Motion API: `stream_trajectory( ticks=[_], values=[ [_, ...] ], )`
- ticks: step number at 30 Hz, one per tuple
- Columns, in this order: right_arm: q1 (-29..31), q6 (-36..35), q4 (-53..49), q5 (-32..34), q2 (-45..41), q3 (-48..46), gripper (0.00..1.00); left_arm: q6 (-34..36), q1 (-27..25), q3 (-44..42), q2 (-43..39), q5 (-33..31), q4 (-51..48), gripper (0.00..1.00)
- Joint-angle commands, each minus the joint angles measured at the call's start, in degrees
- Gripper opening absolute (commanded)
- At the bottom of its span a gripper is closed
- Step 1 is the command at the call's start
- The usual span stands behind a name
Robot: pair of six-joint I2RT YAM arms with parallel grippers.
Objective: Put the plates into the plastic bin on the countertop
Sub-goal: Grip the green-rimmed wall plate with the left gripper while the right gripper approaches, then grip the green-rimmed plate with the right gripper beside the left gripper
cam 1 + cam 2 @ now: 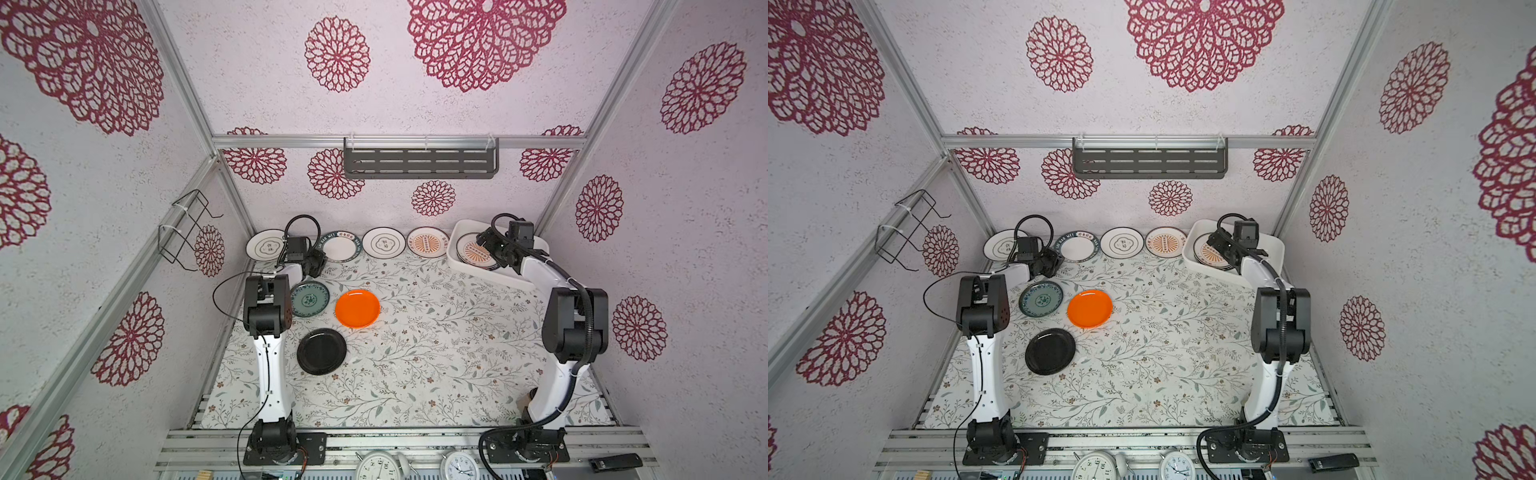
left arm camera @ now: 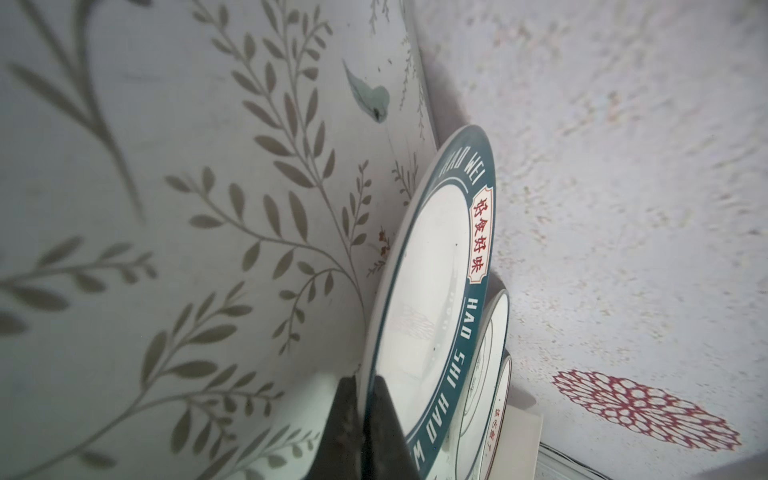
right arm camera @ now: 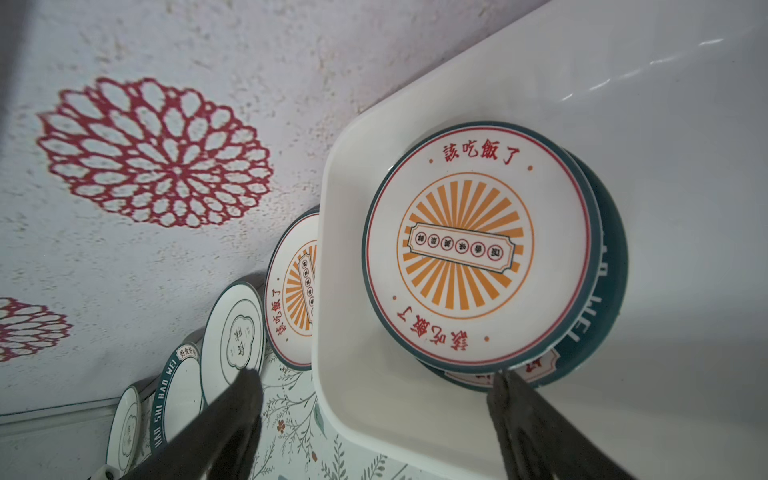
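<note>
My left gripper (image 1: 314, 264) (image 2: 365, 415) is shut on the lower rim of a white plate with a dark green lettered rim (image 1: 340, 246) (image 2: 432, 282), which leans on the back wall. Beside it lean two ringed white plates (image 1: 262, 247) (image 1: 383, 243) and a sunburst plate (image 1: 428, 242). Teal (image 1: 309, 299), orange (image 1: 357, 308) and black (image 1: 321, 351) plates lie flat on the countertop (image 1: 436, 353). My right gripper (image 1: 492, 249) (image 3: 376, 376) stands open over the plastic bin (image 1: 461, 232) (image 3: 374, 415). The bin holds a sunburst plate (image 3: 478, 245) stacked on a green-rimmed one (image 3: 602, 311).
A dark slotted shelf (image 1: 420, 160) hangs on the back wall above the plates. A black wire rack (image 1: 187, 228) juts from the left wall. Two clocks (image 1: 376, 465) sit on the rail at the front edge, between the arm bases.
</note>
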Motion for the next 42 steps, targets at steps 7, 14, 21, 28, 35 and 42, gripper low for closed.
stream_trajectory(
  ticks=[7, 14, 21, 28, 35, 42],
  values=[
    [2.1, 2.7, 5.8, -1.7, -12.2, -9.3, 0.89, 2.0, 0.6, -15.0, -17.3, -1.8, 5.6, 0.0],
    [9.2, 2.0, 4.2, -0.6, -18.1, -14.0, 0.92, 3.8, 0.8, -21.0, -25.7, 3.4, 2.9, 0.0],
    [17.9, 3.7, 8.7, 1.9, -18.0, -14.8, 0.99, 7.6, 0.6, -23.9, -34.0, 13.0, -2.7, 0.0],
    [25.4, 4.7, 11.9, 1.2, -12.6, -10.6, 0.99, 12.3, -0.3, -24.9, -39.7, 19.4, -9.0, 0.0],
    [29.9, 6.4, 12.8, -2.7, -5.3, -4.1, 0.88, 17.2, -2.1, -25.6, -43.0, 25.3, -12.2, 0.0],
    [31.5, 5.0, 9.4, -6.1, -1.5, 1.0, 0.69, 21.7, -3.7, -25.4, -43.6, 25.5, -14.8, 0.0]
  ],
)
